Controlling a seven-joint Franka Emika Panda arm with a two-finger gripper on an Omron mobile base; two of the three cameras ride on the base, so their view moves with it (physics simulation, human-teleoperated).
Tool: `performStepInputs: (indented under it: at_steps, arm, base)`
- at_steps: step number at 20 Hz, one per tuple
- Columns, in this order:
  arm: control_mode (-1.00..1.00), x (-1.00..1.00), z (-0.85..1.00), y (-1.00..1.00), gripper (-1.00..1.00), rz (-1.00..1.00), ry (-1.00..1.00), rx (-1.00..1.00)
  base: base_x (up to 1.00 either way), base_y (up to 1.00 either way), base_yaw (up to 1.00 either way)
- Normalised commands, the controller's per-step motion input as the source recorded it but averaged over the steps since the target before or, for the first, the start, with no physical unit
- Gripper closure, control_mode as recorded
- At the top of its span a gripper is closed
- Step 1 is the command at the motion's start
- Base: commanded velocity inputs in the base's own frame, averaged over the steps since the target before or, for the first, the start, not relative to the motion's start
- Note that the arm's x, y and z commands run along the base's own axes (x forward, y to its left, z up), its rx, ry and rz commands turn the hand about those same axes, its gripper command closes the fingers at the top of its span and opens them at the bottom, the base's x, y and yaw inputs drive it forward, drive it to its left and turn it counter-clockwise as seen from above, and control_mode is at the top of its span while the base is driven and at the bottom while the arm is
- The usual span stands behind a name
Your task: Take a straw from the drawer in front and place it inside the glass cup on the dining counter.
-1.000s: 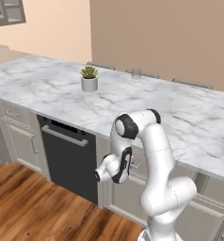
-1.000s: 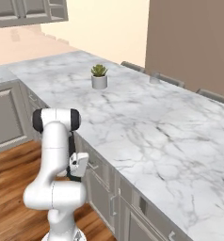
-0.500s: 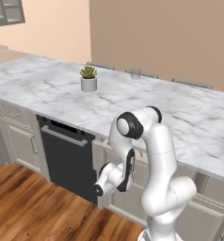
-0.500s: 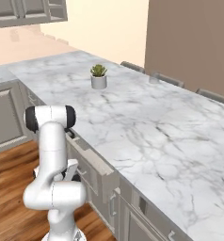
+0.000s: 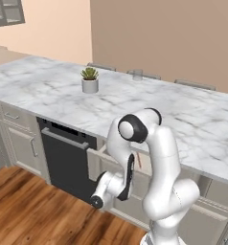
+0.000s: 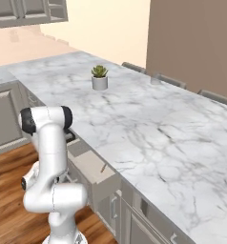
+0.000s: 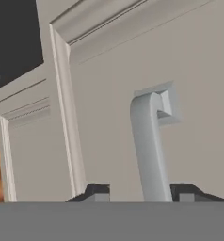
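My two fingertips [image 7: 99, 192] stand apart at the bottom of the hand view, one on either side of the slim silver bar handle [image 7: 149, 150]; the right one sits against it, so I judge my gripper [image 7: 142, 193] is still pulling on it, not letting go. The handle sits on the panelled front of the drawer [image 7: 132, 89], close before me.

In the right base view the drawer [image 6: 94, 167] stands pulled out from under the near edge of the dining counter [image 6: 149, 128]. One straw [image 6: 102, 168] lies inside it, a thin brownish-orange stick near the drawer's right end. In the left base view I see it as a short orange line [image 5: 138, 160] just under the counter's edge, behind my arm.

So I take the step in hand to be the end of opening the drawer. My next move calls for pulling the drawer further open, then backing off the handle, rising over the open drawer and coming down with my fingers either side of that thin stick.

Farther off, one white pot with a green plant [image 5: 90, 81] stands on the counter toward its left. One glass cup [image 5: 137, 74] stands at the counter's far edge, well apart from the drawer. Beside the drawer is one black-fronted dishwasher [image 5: 68, 160].
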Motion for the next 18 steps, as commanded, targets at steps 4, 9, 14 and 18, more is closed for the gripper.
performStepInputs:
  at_steps: [4, 9, 14, 18]
  arm:
    - [-1.00, 0.00, 0.00, 1.00, 1.00, 0.04, 0.17, 0.08]
    - [-1.00, -0.05, 0.02, 1.00, 1.00, 0.01, 0.16, 0.06]
    - [-1.00, -0.21, 0.05, 1.00, 1.00, 0.00, 0.14, 0.03]
    - [-1.00, -0.20, 0.09, 0.94, 1.00, 0.00, 0.12, 0.02]
  base:
    - [0.00, 0.00, 0.00]
    - [0.00, 0.00, 0.00]
    - [0.00, 0.00, 0.00]
    - [0.00, 0.00, 0.00]
